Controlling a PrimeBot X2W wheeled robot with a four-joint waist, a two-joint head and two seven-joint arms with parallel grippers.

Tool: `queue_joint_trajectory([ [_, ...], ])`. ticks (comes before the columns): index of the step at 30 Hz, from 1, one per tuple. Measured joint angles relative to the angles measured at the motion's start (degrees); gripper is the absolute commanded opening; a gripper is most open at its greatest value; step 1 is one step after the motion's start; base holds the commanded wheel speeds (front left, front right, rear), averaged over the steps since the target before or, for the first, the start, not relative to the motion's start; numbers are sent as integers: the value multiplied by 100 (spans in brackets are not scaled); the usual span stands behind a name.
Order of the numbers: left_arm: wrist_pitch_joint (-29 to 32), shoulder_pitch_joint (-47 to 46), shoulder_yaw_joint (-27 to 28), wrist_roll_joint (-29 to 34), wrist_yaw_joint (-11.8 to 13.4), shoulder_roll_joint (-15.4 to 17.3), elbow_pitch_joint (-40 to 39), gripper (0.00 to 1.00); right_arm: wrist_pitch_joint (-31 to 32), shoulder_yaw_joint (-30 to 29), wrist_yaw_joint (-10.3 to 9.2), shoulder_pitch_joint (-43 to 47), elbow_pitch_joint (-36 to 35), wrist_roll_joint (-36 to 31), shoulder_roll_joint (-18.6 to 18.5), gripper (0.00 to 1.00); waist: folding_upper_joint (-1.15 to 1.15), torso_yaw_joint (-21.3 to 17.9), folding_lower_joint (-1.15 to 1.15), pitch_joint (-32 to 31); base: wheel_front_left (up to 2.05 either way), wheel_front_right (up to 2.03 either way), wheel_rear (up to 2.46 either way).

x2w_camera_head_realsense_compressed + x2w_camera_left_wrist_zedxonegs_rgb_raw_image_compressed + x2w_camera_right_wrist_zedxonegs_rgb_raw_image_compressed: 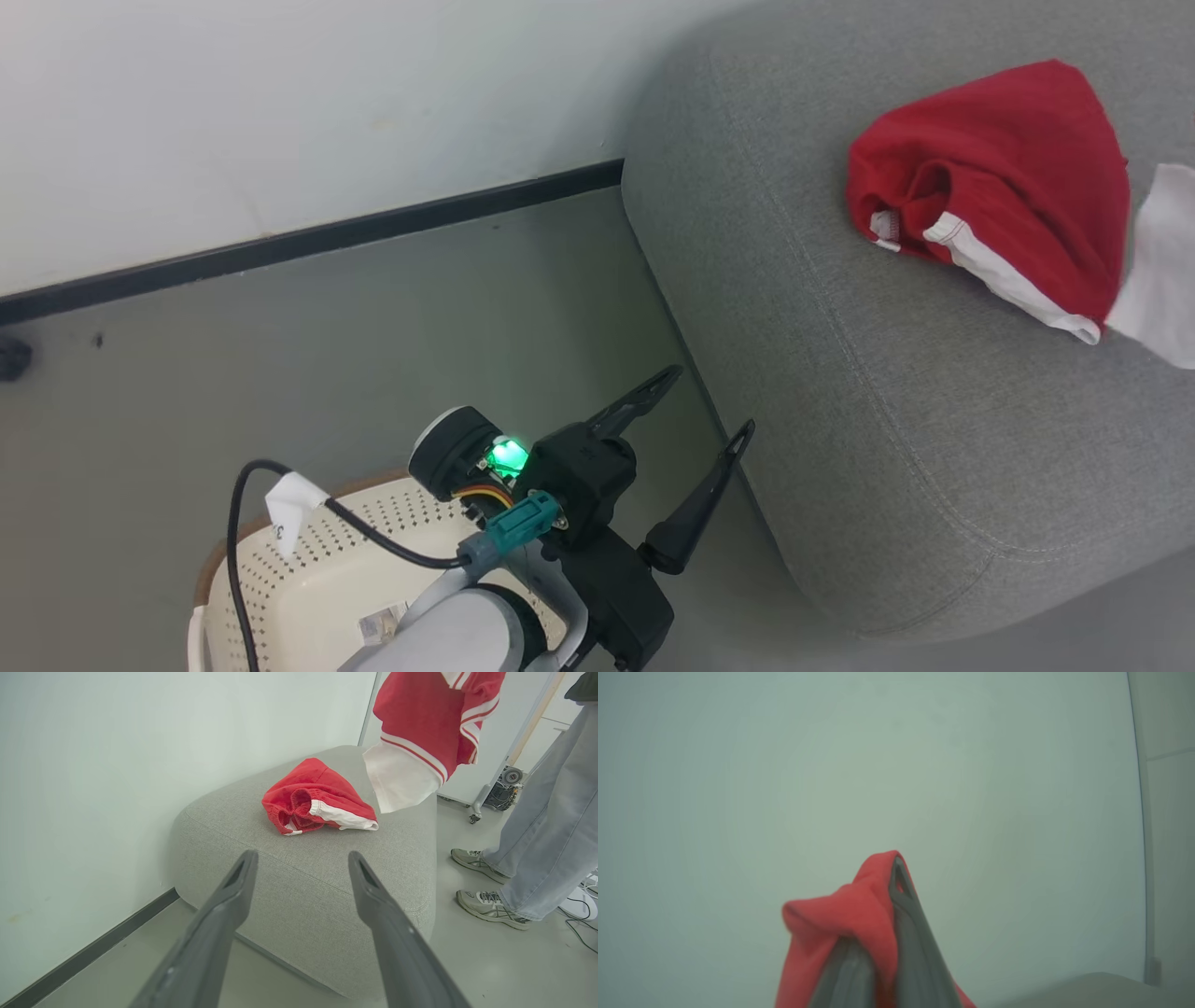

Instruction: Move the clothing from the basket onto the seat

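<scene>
Left gripper (709,403) hangs above the grey floor (420,317), between the oval cream plastic laundry basket with perforated walls and brown rim (392,509) and the large grey fabric-upholstered seat cushion (887,392). Its two long dark fingers (695,509) are spread wide with nothing between them. In the left wrist view the same gripper (302,858) points at the near rounded edge of the seat (299,896), apart from it. Item 1, a crumpled red fabric garment with a white-trimmed hem (999,177), lies on top of the seat, bunched, waistband opening turned toward the left wrist camera (313,798). Item 2, a second red garment with a white panel and white stripes (420,714), hangs in the air above the far part of the seat. Its white lower edge is clear of the cushion and just beside item 1 in the head view (1162,261). Right gripper (894,877): fingers pressed together, pinching a fold of red fabric (845,919) that drapes over the left finger and falls below the frame, against a plain pale wall (924,765). A black skirting board (327,233) runs along the wall base. A person in light blue jeans and grey trainers (551,826) stands on the floor beside the seat, feet close to its side.
</scene>
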Motion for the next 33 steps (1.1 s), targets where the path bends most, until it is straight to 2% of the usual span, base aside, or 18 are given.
queue_joint_trajectory([
  [8, 104, -263, -30, 57, 8, -103, -68, 100, -1, -121, 16, -499, 612, -2, -312, 0, 0, 216, 0, 450, 0, 0, 0],
  [17, 223, -627, -40, 259, 14, -209, -110, 100, 0, 526, 19, -982, 1265, 2, -477, 0, 0, 489, 1, 997, 0, 0, 0],
  [25, 280, -835, -37, 352, 57, -243, -129, 100, 0, 1046, 21, -1058, 1715, 5, -498, 0, 0, 743, 0, 1466, 0, 0, 0],
  [30, 269, -922, 16, 369, 56, -233, -108, 100, 1, 1437, 22, -870, 2440, -162, -759, 0, 0, 937, 0, 1738, 0, 0, 0],
  [33, 214, -922, 46, 385, 57, -209, -60, 100, 1, 1604, 22, -850, 2754, -208, -766, 0, 0, 1005, 0, 1830, 0, 0, 0],
])
